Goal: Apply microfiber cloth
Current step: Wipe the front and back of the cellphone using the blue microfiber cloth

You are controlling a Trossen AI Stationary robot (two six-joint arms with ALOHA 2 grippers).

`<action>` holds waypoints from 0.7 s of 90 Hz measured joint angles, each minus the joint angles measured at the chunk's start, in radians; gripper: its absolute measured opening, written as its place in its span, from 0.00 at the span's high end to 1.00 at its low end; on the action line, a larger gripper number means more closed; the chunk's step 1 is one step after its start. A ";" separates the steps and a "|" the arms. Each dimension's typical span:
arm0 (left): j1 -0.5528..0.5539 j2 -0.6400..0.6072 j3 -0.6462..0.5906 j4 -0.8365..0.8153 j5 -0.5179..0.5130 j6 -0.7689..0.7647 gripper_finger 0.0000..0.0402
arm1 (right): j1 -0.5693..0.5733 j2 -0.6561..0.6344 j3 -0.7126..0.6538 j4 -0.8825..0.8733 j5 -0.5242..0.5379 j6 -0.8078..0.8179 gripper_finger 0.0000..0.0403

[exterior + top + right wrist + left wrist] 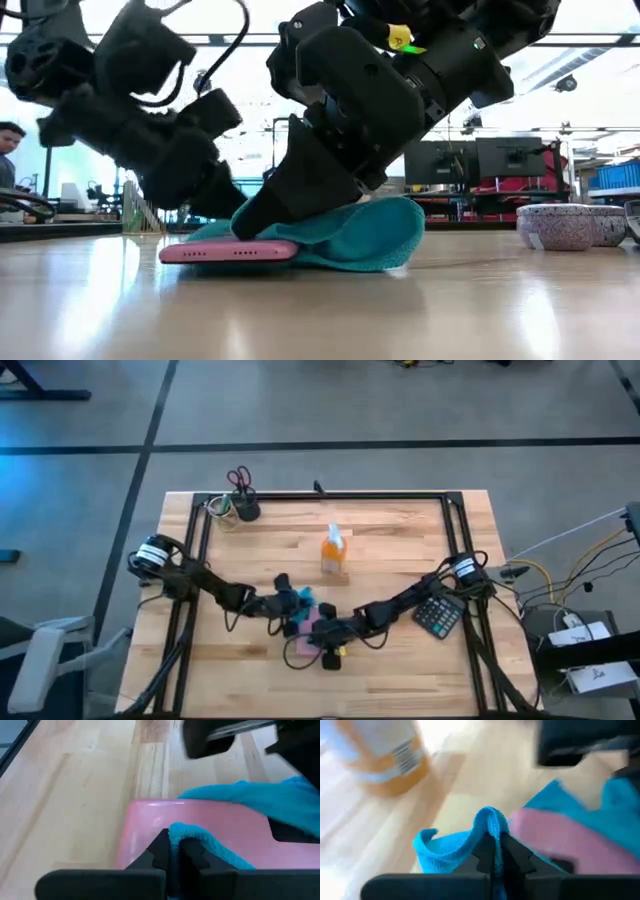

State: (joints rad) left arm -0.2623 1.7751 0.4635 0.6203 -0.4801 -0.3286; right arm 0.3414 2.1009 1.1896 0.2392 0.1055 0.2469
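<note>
Fingers of both arms are clamped on folds of the microfiber cloth, the left fingers and the right fingers alike. It is mostly under the pink phone mid-desk, the gripped folds raised; wiping is judged underway, not finished.

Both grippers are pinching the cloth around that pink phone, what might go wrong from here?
With the left gripper and the right gripper each shut on the microfiber cloth, pulling apart could tear it free of one. Rubbing may push the unheld pink phone across the table.
</note>
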 joint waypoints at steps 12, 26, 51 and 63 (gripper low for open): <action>0.000 -0.009 -0.049 0.026 -0.019 -0.054 1.00 | 0.011 -0.056 -0.004 -0.081 0.029 -0.039 1.00; 0.000 -0.011 -0.065 0.079 -0.023 -0.058 1.00 | 0.040 -0.171 -0.004 -0.309 0.170 -0.061 1.00; 0.000 -0.012 -0.065 0.105 -0.018 -0.055 1.00 | 0.066 -0.211 -0.020 -0.487 0.210 0.031 1.00; -0.003 -0.012 -0.061 0.105 -0.018 -0.071 1.00 | 0.063 -0.142 -0.028 -0.421 0.199 0.109 1.00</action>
State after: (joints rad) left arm -0.2656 1.7626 0.4022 0.7250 -0.4976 -0.3996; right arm 0.4039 1.9590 1.1614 -0.1817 0.3045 0.3554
